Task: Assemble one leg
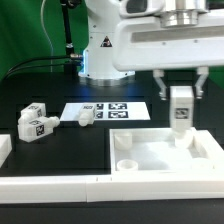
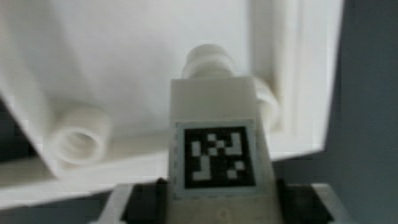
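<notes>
Your hand (image 1: 181,96) pinched the small white stubby plastic leg (image 1: 180,110) upright over the large flat white panel (image 1: 160,160), near the desk's exterior-view-right edge; probably not seated yet.

A black counter (image 1: 60,150) carries loose furniture parts, seen from the exterior view. The marker board (image 1: 105,110) lies flat near the middle, toward the back. Over its front edge, toward the exterior view's left rests a small white leg (image 1: 86,117). Two more lie well apart from it further to that side: a rear leg (image 1: 32,111) and a front leg (image 1: 38,127), close together. A large white panel (image 1: 165,158) with round corner holes lies flat at the exterior view's right front. A white border strip (image 1: 50,186) runs along the front edge. The robot base (image 1: 100,55) stands at the back.
</notes>
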You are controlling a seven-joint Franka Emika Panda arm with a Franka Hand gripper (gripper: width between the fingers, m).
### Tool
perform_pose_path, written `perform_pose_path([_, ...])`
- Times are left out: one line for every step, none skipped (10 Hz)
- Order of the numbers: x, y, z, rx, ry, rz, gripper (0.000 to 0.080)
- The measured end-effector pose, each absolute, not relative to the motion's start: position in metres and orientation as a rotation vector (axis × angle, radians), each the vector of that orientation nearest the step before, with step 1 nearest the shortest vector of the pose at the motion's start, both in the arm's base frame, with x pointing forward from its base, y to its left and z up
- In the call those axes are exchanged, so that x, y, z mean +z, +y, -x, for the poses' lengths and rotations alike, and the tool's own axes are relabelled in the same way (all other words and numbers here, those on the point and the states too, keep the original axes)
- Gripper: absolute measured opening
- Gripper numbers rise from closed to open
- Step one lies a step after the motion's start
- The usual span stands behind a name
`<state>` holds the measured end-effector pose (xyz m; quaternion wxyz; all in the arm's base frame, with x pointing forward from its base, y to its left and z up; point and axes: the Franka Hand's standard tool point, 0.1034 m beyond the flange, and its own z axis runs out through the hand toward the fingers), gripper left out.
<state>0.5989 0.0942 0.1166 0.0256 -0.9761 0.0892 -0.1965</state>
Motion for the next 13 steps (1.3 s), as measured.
perform_pose_path([0.114,0.099,-0.601,-0.713,0.251,2.998,0.0285])
perform_pose_path([0.112,0.099,-0.598,-0.731,0.26,2.993,0.0285])
perform_pose_path([0.111,0.099,-0.599,-0.74,0.265,2.988,0.0285])
perform_pose_path([0.11,0.098,-0.599,-0.746,0.225,2.999,0.0285])
perform_pose_path([0.107,0.098,-0.6,-0.755,0.174,3.013,0.0285])
perform_pose_path([0.109,0.102,-0.604,-0.765,0.145,3.016,0.0285])
perform_pose_path([0.113,0.107,-0.608,-0.782,0.113,3.014,0.0285])
perform_pose_path([0.113,0.113,-0.612,-0.791,0.094,3.012,0.0285])
perform_pose_path([0.111,0.112,-0.614,-0.79,0.094,3.015,0.0285])
perform_pose_path([0.11,0.112,-0.617,-0.794,0.091,3.015,0.0285])
perform_pose_path([0.108,0.109,-0.62,-0.796,0.099,3.017,0.0285])
perform_pose_path([0.105,0.106,-0.622,-0.795,0.109,3.021,0.0285])
perform_pose_path([0.102,0.109,-0.626,-0.797,0.106,3.021,0.0285])
